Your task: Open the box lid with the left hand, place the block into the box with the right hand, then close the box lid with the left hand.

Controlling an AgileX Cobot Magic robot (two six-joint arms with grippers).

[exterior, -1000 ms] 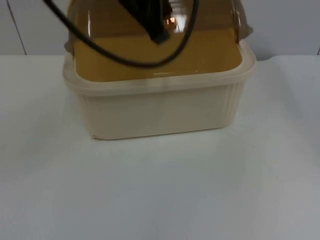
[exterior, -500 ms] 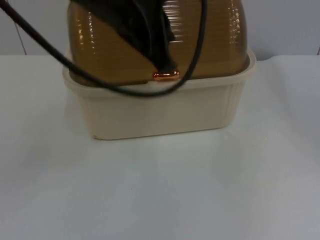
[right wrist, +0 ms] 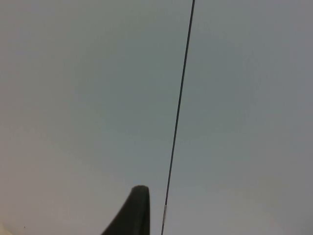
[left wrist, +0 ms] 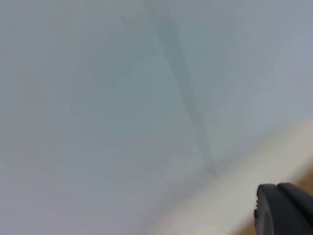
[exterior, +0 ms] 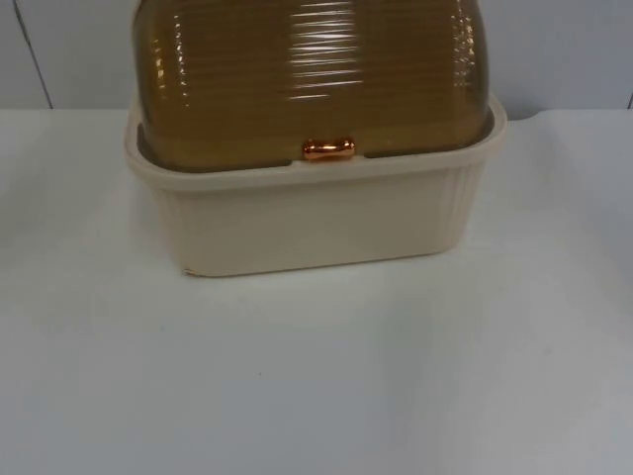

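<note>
Box (exterior: 316,213) is seen on the table (exterior: 316,376), amber lid (exterior: 312,79) shut, copper handle (exterior: 327,148) at the rim. Left gripper (left wrist: 283,208) and right gripper (right wrist: 129,213) are pointed at the grey wall (right wrist: 88,98), apparently; the left is shut, the right's grip state cannot be told.

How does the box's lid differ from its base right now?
The lid is translucent amber-brown and domed, with fine horizontal ribbing; the base is opaque cream, with straight walls and vertical ribs near its corners. The lid carries a shiny copper handle; the base has none. The lid sits shut inside the base's rim.
</note>
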